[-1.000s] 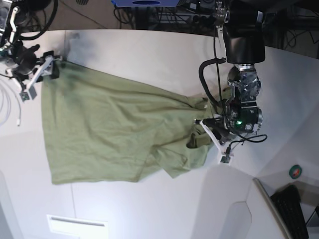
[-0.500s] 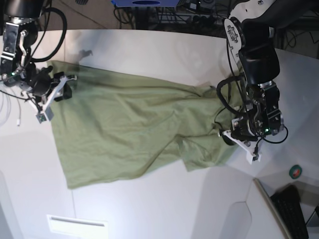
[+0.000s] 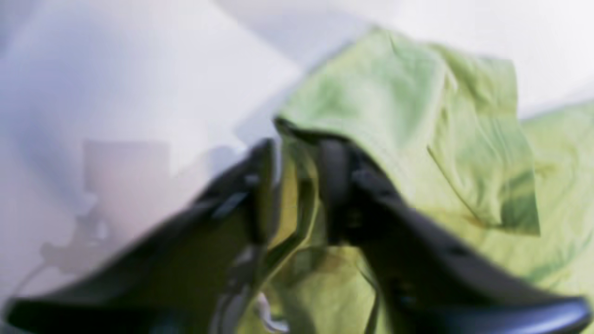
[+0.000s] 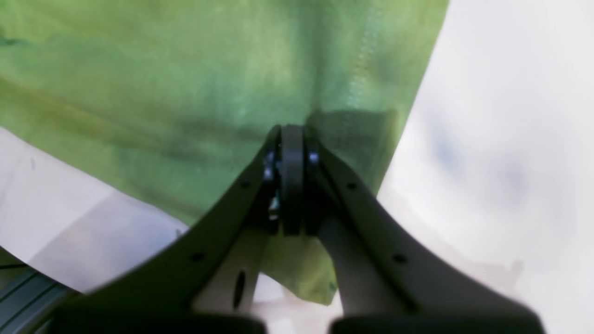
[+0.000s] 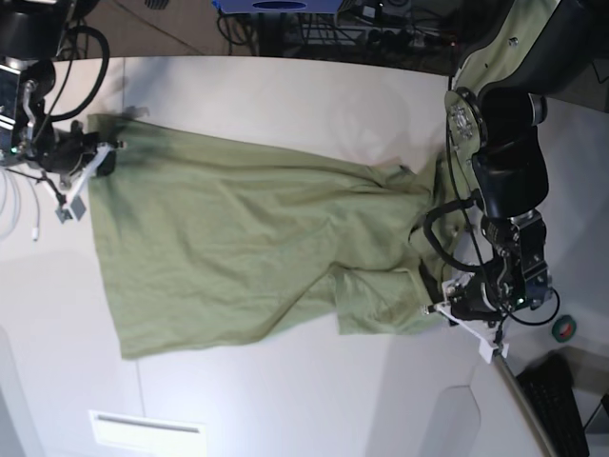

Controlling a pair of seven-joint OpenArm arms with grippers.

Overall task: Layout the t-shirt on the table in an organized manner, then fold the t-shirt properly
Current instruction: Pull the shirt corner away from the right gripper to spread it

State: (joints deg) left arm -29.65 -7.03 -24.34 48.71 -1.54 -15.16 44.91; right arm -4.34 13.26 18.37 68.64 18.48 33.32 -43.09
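Shirt (image 5: 238,248) lies spread but rumpled on table (image 5: 285,400); right gripper (image 4: 291,139) pinches its far-left corner, left gripper (image 3: 294,185) parted around cloth; folding remains.

No text, label, brand, number or sign can be read in any view. The t-shirt (image 5: 238,248) is plain olive-green cloth with no print showing, and the white surface (image 5: 285,95) carries no lettering (both wrist views are too blurred to pick out fine marks anyway). A small round green and red thing (image 5: 565,329) sits at the right edge of the base view, but it is too small to tell whether it bears any writing.
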